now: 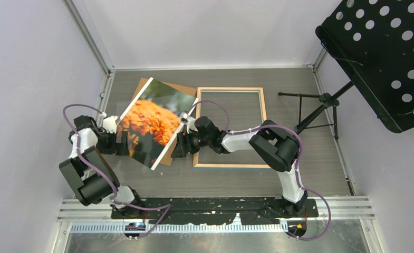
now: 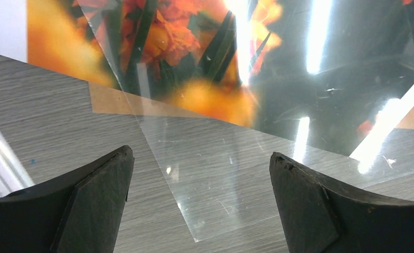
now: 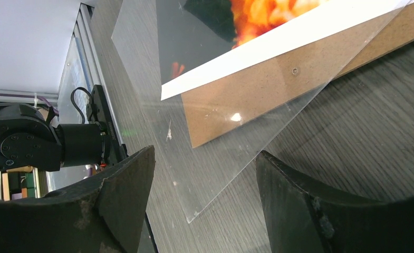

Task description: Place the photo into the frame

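You look down on a grey wood-grain tabletop [image 1: 310, 158], closed in by plain pale walls [image 1: 30, 58] on the left, the back and the right. A silver aluminium post [image 1: 88, 37] stands in the far left corner. On your right, a black perforated metal music stand [image 1: 384, 52] rests on a thin black tripod [image 1: 327, 98]. A ribbed aluminium rail [image 1: 347, 208] runs along the near edge.

Lighting is bright, even and overhead. White glare streaks cross the glossy photo [image 2: 320, 84] in the left wrist view. Shadows on the table [image 1: 320, 163] are soft. The top view is sharp.
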Available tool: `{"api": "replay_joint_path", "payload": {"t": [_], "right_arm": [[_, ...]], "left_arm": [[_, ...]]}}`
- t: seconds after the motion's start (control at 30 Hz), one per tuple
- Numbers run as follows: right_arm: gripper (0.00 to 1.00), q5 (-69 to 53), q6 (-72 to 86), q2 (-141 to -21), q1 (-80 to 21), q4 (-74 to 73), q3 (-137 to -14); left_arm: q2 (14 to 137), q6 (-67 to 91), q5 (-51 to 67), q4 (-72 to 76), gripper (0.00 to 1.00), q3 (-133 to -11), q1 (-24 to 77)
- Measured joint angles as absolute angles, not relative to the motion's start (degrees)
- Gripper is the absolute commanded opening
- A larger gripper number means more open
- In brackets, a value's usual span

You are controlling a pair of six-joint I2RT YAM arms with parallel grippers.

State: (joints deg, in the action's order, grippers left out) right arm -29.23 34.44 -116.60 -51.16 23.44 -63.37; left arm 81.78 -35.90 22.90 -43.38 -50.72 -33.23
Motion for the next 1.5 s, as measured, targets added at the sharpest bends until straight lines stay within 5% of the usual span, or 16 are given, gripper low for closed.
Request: {"api": "replay_joint_path", "payload": {"t": [1.5], "right_arm": [[0.73, -33.39, 38.06, -119.20, -50.76, 29.82, -63.72]], "left_arm": [[90.35, -37.36, 19.59, -44.01, 0.99, -52.56, -31.14]]}}
